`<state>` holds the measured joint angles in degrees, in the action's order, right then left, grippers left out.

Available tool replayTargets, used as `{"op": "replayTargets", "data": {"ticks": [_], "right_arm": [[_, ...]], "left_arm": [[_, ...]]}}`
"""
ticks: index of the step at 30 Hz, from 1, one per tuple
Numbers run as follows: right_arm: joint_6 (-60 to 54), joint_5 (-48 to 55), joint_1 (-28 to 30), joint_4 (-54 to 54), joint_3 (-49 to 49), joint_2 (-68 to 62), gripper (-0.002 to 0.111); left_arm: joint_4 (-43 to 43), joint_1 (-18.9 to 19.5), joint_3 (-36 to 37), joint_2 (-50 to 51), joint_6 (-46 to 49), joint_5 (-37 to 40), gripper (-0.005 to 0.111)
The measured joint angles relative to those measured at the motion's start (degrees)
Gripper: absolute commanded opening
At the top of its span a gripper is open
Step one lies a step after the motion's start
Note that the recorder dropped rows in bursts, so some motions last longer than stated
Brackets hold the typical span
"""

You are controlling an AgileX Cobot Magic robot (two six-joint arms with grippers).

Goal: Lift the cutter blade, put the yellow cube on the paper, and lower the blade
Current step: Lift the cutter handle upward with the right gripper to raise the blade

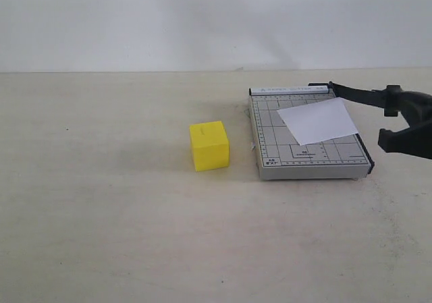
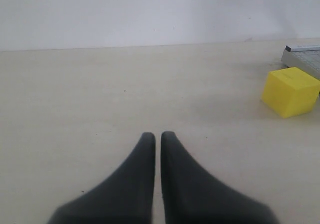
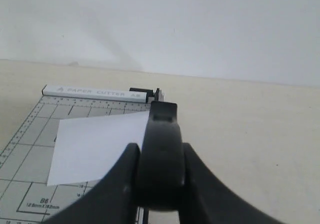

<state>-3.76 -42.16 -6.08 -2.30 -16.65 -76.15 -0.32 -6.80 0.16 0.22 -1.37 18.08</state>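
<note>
One black blade [image 1: 354,93] stands raised above the right edge of the one grey board [image 1: 314,162]. Its handle is clamped between the right gripper's [image 3: 160,154] jaws, which the frame partly cuts off. One white paper [image 1: 317,119] lies askew on the board. One plain yellow cube [image 1: 209,145] rests on the table [image 1: 101,215], left of the board and apart from it. The left gripper [image 2: 156,136] has its jaws nearly touching and is apparently empty.
</note>
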Motion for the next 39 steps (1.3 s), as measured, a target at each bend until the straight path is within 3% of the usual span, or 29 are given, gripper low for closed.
{"op": "replayTargets", "data": {"ticks": [39], "right_arm": [[-0.1,8.2,0.0,-0.6,-5.8,2.6,0.001]], "left_arm": [[0.0,0.0,0.0,0.0,0.0,0.1,0.004]]}}
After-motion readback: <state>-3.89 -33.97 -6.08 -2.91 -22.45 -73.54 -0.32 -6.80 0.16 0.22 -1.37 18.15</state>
